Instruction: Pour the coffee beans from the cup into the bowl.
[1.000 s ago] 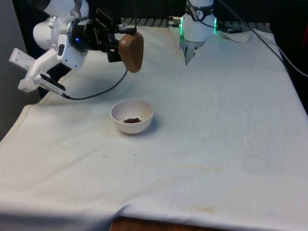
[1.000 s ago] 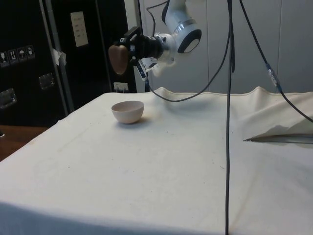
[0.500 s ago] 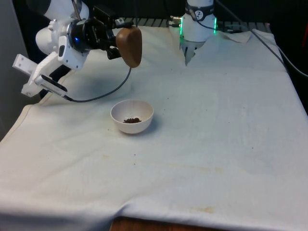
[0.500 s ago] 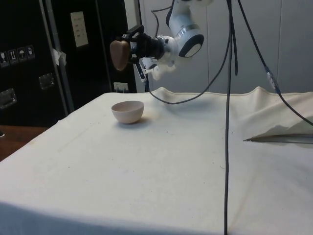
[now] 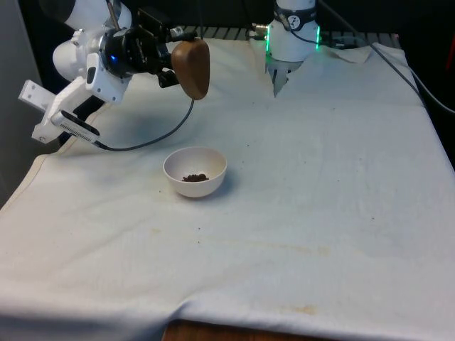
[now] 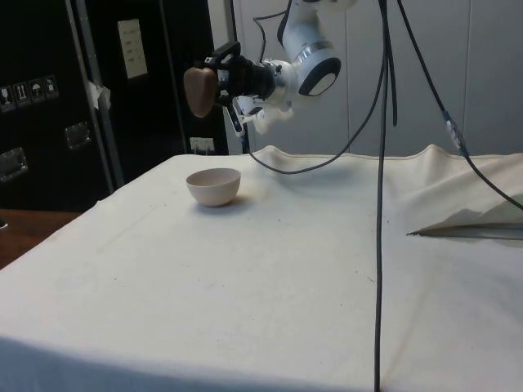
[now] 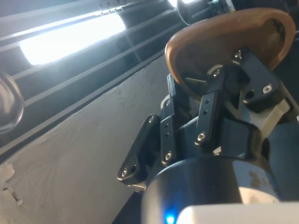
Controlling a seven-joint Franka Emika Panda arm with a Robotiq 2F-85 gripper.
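My gripper point(image 5: 174, 60) is shut on a brown cup point(image 5: 193, 68), holding it on its side high above the table. The cup point(image 6: 198, 91) hangs above and a little behind the white bowl point(image 6: 214, 186) in the side view. In the front view the bowl point(image 5: 195, 170) stands on the cloth below and slightly to the right of the cup, with a small heap of coffee beans point(image 5: 194, 177) in its bottom. In the wrist view the fingers point(image 7: 210, 100) clamp the cup's point(image 7: 224, 39) brown wall.
A black cable point(image 5: 153, 137) loops from the arm down to the cloth at the front view's left of the bowl. Another cable point(image 6: 381, 204) hangs down in the side view. The robot's base point(image 5: 290, 35) stands at the table's far end.
The gripper has held the tipped cup in place above the bowl over the last second. The beans lie in the bowl throughout.
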